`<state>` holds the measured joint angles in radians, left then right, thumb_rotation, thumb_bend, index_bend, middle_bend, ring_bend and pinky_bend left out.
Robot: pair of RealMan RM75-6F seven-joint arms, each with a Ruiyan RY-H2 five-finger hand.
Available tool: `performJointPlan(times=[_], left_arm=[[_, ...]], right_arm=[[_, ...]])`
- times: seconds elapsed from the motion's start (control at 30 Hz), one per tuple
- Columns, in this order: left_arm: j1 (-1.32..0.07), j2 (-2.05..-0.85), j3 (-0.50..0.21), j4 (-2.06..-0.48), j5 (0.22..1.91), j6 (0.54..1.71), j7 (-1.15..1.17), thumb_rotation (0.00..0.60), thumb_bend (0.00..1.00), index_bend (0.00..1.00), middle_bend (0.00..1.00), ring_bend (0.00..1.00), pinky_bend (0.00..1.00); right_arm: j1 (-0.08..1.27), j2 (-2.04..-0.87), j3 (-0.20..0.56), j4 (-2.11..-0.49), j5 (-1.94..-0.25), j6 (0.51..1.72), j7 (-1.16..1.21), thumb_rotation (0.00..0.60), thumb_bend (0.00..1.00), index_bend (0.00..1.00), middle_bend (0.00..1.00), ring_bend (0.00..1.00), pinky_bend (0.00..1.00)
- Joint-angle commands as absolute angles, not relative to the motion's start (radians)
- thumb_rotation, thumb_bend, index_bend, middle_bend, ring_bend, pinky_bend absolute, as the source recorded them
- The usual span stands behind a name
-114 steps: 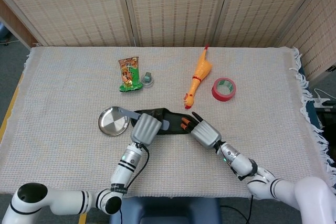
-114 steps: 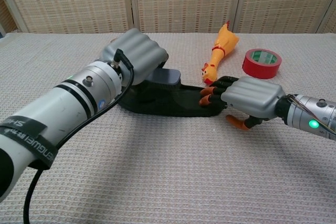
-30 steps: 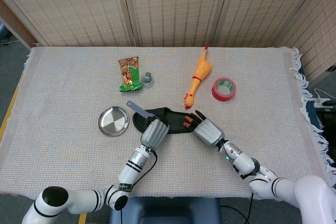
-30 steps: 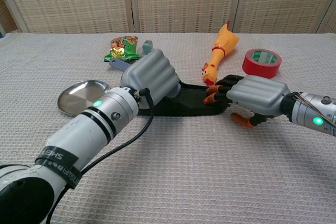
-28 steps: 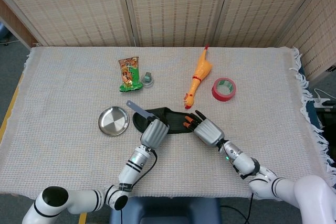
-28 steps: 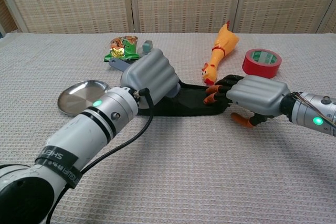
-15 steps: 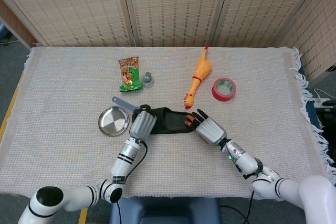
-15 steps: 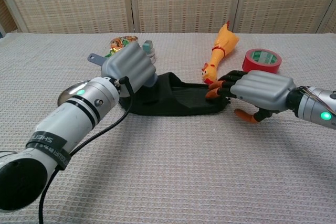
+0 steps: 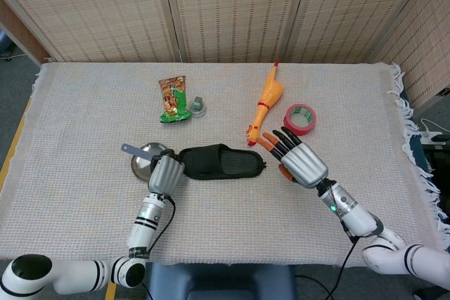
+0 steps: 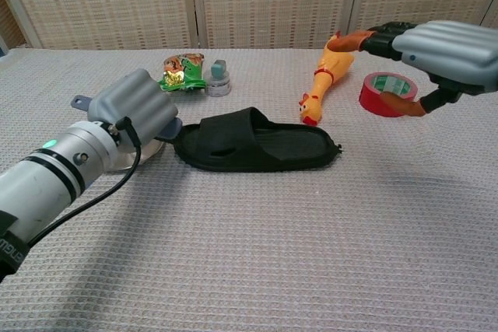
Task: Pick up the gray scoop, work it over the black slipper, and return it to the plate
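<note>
Apparently past the slipper (image 9: pixel 220 162) step: left hand (image 9: pixel 166 173) grips scoop (image 9: pixel 131 149) over plate (image 9: pixel 143 160), release outstanding; right hand (image 9: pixel 300 159) raised beside slipper, fingers spread, holding nothing.

Both hands wore ribbed silver-gray shells. The left hand (image 10: pixel 131 108) sat on a white forearm (image 10: pixel 47 172) ringed with black bands, a green light glowing beside them and a black cable (image 10: pixel 117 184) looping off its wrist. The right hand (image 9: pixel 302 161) showed black fingers (image 9: pixel 281 140) tipped in orange, and a green light shone on its white wrist (image 9: pixel 344 209).
</note>
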<state>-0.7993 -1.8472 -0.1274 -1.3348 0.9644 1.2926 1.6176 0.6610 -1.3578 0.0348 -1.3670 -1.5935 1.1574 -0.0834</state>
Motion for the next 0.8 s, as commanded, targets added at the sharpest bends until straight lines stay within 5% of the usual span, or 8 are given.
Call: performJointPlan(times=[0.03,0.4,0.8], left_arm=[[-0.792,-1.843,-0.132,-1.304,0.924,1.287,1.633,0.600,0.57,0.86,0.96,0.76,1.00],[-0.809,-1.891,-0.159,-1.203,0.811,1.280,1.672,0.600,0.58,0.84,0.96,0.76,1.00],[-0.826,-1.887,-0.152,-1.193,0.753,1.240,1.670,0.600,0.56,0.57,0.82,0.74,1.00]], right_arm=[[0.624,-1.299,0.037,-1.436,-1.589,1.196,-0.122,0.600,0.47,0.00,0.01,0.00,0.00],[0.612,-1.265,0.034,-1.477,-1.582,1.164,-0.138,0.600,0.47,0.00,0.00,0.00,0.00],[0.610,-1.269,0.041,-1.486,-1.585,1.149,-0.157,0.600,0.47,0.00,0.00,0.00,0.00]])
